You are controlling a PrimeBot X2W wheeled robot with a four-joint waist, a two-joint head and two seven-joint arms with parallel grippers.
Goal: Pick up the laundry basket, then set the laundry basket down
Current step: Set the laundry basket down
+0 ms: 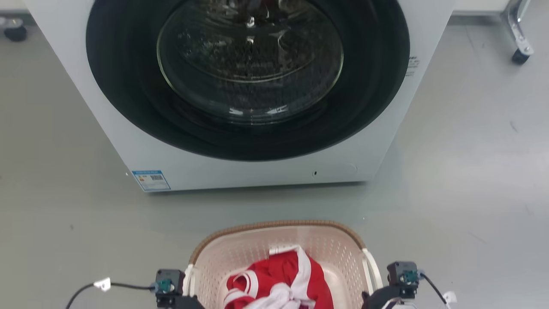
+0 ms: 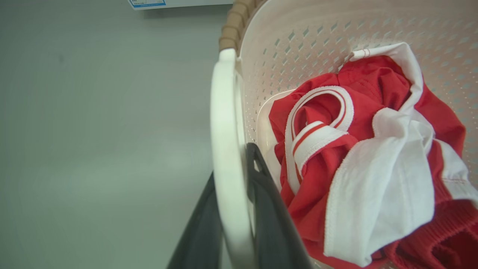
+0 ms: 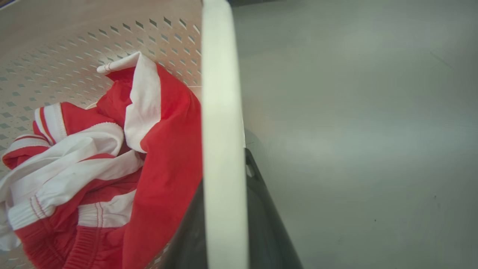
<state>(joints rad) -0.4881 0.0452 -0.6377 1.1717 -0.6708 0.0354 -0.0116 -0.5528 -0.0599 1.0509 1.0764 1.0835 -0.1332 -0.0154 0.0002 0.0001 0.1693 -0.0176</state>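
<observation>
**Basket gripped at both handles, in front of washer**

Washer (image 1: 240, 174): white front-loader with its round glass door shut, filling the upper head view. Grey floor (image 1: 472, 180) lies all round it.

Basket (image 1: 279, 224): on the robot's side of the washer and apart from it, centred between the two arms at the bottom of the head view. The mouth faces up and the rim looks level. Cannot tell whether the base rests on the floor or hangs just off it, because the base is hidden. Long axis: judged to run left to right across the robot, parallel to the washer front. The handles sit at the two ends and the brown far rim faces the door. The near part is cut off, so this is provisional.

Garment (image 2: 373, 160): red with white trim, crumpled loosely inside the basket.

Left handle (image 2: 226, 123) and right handle (image 3: 222, 93): white bars, one at each end.

Left gripper (image 2: 232, 186): fingers pinch the left handle, one outside the bar and one inside by the perforated wall. Right gripper (image 3: 224, 179): the same hold on the right handle.

Reason for the hold (judgement): gripping both ends shares the load and keeps the mouth level, so the garment stays in. The bars also give the fingers something firmer to close on than the thin wall.
</observation>
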